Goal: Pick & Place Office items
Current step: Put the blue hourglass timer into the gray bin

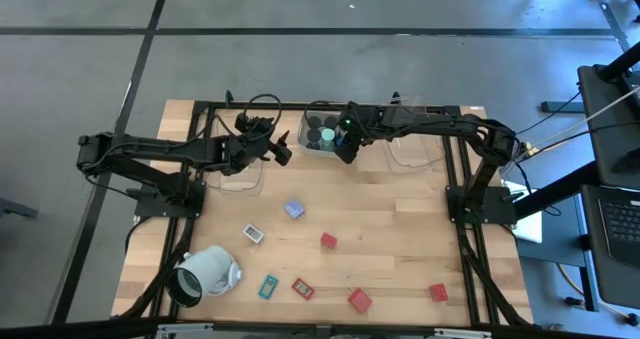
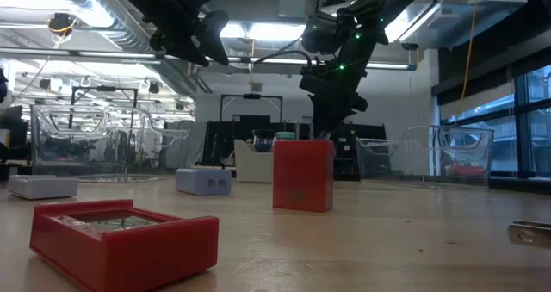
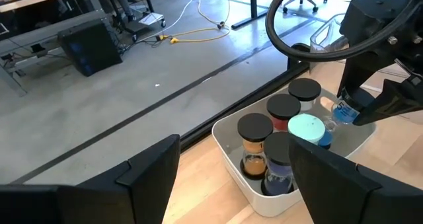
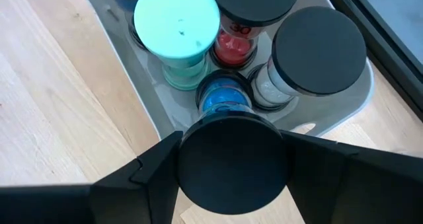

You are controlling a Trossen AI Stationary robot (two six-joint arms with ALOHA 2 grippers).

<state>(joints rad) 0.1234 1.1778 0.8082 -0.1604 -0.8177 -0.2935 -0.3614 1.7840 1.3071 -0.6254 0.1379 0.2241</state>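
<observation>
Hovering over the light grey tray (image 1: 322, 139) at the table's far edge, the right gripper (image 4: 232, 163) is clamped on a small jar with a round black lid (image 4: 232, 163), which fills the space between its two dark fingers directly above the tray. Inside that tray stand several more small jars: one with a pale green lid (image 4: 176, 19), a black-lidded jar with red contents (image 4: 232, 49), and a black-lidded jar with white contents (image 4: 319, 49); the held one has blue contents. The left wrist view shows another black-lidded jar with amber contents (image 3: 254, 145) in the same tray.

Just to the left of the tray, the left gripper (image 1: 272, 149) hangs above the wooden table (image 1: 400, 229) with its fingers spread wide apart and nothing between them.

Nearer the front than the tray, the other office items lie scattered on the wood: a pale blue cube (image 1: 294, 210), a white flat rectangle (image 1: 253, 235), a small red block (image 1: 328, 241), a teal flat rectangle (image 1: 268, 286), a red flat rectangle (image 1: 302, 289), a larger red block (image 1: 359, 300) and another red block (image 1: 438, 293) well off to the right. A large pale hollow cylinder (image 1: 203, 274) lies on its side far to the front left of the tray.
</observation>
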